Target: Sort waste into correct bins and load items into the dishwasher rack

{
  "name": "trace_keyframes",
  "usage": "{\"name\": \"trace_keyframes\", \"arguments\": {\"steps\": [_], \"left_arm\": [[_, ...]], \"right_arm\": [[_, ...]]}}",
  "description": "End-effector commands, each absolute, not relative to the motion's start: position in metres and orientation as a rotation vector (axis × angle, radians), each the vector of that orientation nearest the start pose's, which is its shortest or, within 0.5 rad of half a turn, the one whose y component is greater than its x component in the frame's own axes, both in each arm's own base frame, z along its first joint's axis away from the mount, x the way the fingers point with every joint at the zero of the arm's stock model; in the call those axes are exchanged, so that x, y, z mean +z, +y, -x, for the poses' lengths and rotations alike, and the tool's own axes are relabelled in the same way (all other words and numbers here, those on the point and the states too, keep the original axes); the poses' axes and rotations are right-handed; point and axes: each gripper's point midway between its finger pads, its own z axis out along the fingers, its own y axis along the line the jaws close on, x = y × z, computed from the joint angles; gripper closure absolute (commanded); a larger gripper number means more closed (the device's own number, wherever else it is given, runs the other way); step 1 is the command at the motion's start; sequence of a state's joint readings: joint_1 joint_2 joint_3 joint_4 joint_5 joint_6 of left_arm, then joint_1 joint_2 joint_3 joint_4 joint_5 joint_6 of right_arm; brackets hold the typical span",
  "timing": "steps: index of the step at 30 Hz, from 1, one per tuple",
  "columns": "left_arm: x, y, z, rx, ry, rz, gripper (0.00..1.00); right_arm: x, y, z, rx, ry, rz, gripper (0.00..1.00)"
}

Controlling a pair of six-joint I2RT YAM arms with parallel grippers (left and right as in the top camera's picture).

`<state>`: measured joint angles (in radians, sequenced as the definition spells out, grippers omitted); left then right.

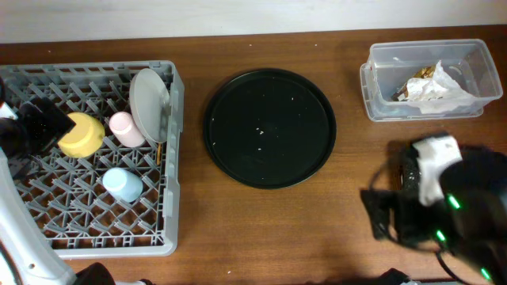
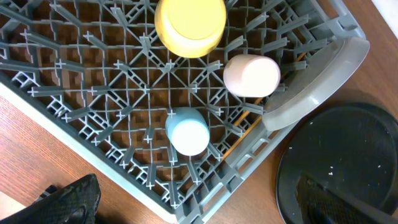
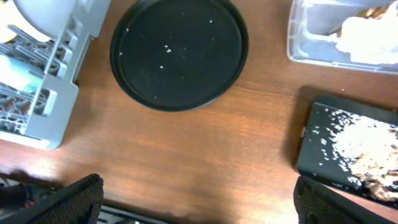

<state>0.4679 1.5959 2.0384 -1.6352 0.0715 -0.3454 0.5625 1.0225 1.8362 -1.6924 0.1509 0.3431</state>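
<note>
The grey dishwasher rack [image 1: 170,198] holds the yellow bowl [image 1: 81,134], pink cup [image 1: 125,128], light-blue cup [image 1: 123,184], the grey plate [image 1: 149,103] on edge, and chopsticks [image 2: 249,127] by its right wall. The clear tub [image 1: 379,79] holds white napkins [image 1: 444,89] and a gold wrapper [image 1: 418,79]. The flat black container [image 3: 323,134], with beige scraps [image 3: 364,146], shows best in the right wrist view. My left gripper [image 2: 199,211] is open and empty above the rack's corner. My right gripper [image 3: 199,205] is open and empty over bare table.
The round black tray [image 1: 269,127], with a few white crumbs, lies between the rack and the tub. My right arm [image 1: 451,210] covers the table's front right in the overhead view. My left arm [image 1: 32,127] hangs over the rack's left side.
</note>
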Motion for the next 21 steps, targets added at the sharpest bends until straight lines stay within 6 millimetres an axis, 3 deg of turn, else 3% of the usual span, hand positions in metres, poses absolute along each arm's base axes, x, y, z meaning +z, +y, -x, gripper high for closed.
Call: {"name": "trace_keyframes", "arguments": {"steps": [1,4,8,16,21], "left_arm": [[0.307,0.132,-0.285,-0.071,2.539,1.098,0.00],[0.307,0.132,-0.285,-0.071,2.539,1.098,0.00],[0.307,0.132,-0.285,-0.071,2.539,1.098,0.00],[0.307,0.132,-0.285,-0.071,2.539,1.098,0.00],[0.307,0.132,-0.285,-0.071,2.539,1.097,0.00]], "right_arm": [[0.359,0.035,-0.132,0.180,2.363,0.114,0.02],[0.350,0.019,-0.132,0.170,2.238,-0.025,0.02],[0.339,0.018,-0.144,0.132,1.994,0.052,0.02],[0.261,0.018,-0.186,0.120,1.753,0.016,0.02],[0.236,0.034,-0.218,0.193,1.605,0.065,0.02]]}}
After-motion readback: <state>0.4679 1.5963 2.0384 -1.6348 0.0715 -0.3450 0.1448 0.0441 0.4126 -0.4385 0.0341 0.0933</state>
